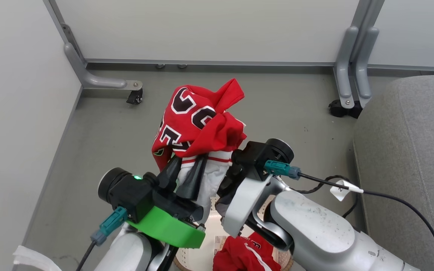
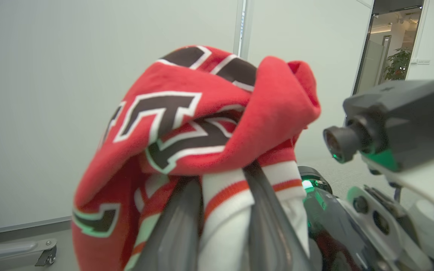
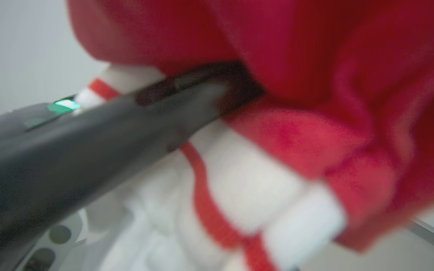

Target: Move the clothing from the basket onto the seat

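Basket (image 1: 212,222) mostly hid. (behind arms (image 1: 311,226)).

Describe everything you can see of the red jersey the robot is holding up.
The jersey looks like soft red fabric, with black, white-edged lettering and a white sleeve with red stripes. It is crumpled and held up above the basket, draping over the left tool, whose fingers stand apart around the white cloth.
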{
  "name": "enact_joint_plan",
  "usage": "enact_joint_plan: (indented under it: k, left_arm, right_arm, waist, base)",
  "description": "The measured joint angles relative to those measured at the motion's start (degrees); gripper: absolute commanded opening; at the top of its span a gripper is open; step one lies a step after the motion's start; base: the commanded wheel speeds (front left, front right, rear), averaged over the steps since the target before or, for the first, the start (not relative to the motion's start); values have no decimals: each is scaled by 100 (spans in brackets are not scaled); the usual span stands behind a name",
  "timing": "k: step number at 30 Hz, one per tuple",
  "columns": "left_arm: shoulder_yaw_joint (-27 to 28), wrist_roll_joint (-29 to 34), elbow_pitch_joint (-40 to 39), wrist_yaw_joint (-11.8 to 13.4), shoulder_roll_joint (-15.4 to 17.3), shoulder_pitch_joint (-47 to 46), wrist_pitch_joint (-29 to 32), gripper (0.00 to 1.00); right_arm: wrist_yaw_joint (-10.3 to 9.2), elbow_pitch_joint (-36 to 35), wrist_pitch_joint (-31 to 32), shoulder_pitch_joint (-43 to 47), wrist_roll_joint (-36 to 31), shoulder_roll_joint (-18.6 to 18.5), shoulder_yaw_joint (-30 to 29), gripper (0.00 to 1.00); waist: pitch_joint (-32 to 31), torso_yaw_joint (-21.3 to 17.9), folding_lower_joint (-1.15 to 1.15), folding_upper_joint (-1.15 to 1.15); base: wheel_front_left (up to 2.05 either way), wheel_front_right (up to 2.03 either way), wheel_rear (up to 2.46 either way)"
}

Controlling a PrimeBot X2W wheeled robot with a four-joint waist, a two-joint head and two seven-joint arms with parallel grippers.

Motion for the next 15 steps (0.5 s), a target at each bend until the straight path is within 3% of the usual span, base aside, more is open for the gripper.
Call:
enact_joint_plan:
  k: [1,15]
  left_arm:
    - [2,10,4,23,0,-1,0,100]
    - [49,313,31,269,223,6,-77,100]
  right_arm:
    - [0,5,-18,1,37,-13,-5,0]
    - [0,-102,-37,408,140,-354,-620,0]
  waist:
    - [-2,2,0,0]
    - [8,-126,0,0]
  base:
    - [0,0,0]
    - [0,0,0]
